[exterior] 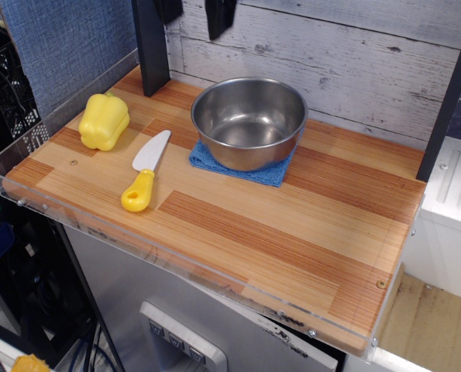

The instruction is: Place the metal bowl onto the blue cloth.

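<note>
The metal bowl (249,122) stands upright on the blue cloth (215,160), at the back middle of the wooden board (292,225). The cloth's left and front edges show from under the bowl. My gripper (193,14) is high above the bowl's back left rim, at the top edge of the frame. Only its two dark fingertips (218,17) show. They are apart and hold nothing, so it is open and well clear of the bowl.
A yellow toy pepper (104,120) lies at the left. A toy knife (143,177) with a yellow handle lies between it and the cloth. A black post (151,46) stands at the back left. A clear acrylic lip (29,155) edges the board.
</note>
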`<state>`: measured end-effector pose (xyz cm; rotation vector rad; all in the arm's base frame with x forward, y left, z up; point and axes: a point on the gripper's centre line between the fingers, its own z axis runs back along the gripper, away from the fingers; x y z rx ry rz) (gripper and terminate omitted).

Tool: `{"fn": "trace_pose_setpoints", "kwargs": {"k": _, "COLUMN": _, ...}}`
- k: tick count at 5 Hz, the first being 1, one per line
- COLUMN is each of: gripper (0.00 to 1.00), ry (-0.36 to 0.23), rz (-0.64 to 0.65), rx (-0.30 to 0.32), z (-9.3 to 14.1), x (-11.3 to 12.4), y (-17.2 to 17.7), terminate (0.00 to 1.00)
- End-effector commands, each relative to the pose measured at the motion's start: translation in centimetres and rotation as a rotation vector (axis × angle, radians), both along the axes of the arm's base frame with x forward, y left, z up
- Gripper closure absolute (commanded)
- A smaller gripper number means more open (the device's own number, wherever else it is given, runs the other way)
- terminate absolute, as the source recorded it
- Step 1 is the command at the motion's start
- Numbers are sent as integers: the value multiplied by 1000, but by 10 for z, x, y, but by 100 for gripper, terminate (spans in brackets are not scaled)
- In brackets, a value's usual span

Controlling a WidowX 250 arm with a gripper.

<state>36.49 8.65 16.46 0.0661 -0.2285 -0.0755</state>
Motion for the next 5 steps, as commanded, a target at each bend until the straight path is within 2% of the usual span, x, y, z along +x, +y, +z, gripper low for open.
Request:
{"fn": "trace_pose_setpoints", "kwargs": {"k": 1, "gripper": 0, "ry": -24, "rz": 2, "rx": 11, "z": 34, "x": -18, "y": -4, "terminate": 0}}
{"fn": "trace_pose_setpoints", "kwargs": {"k": 3, "gripper": 0, "ry": 28, "rz": -60, "rx": 6, "z": 25, "x": -17, "y": -10, "terminate": 0}}
{"fn": "trace_pose_setpoints", "kwargs": {"k": 4, "gripper": 0, "ry": 28, "rz": -60, "rx": 6, "z": 25, "x": -17, "y": -10, "terminate": 0}}
{"fn": "trace_pose_setpoints", "kwargs": {"k": 5, "gripper": 0, "ry": 28, "rz": -60, "rx": 6, "z": 25, "x": -17, "y": -10, "terminate": 100}}
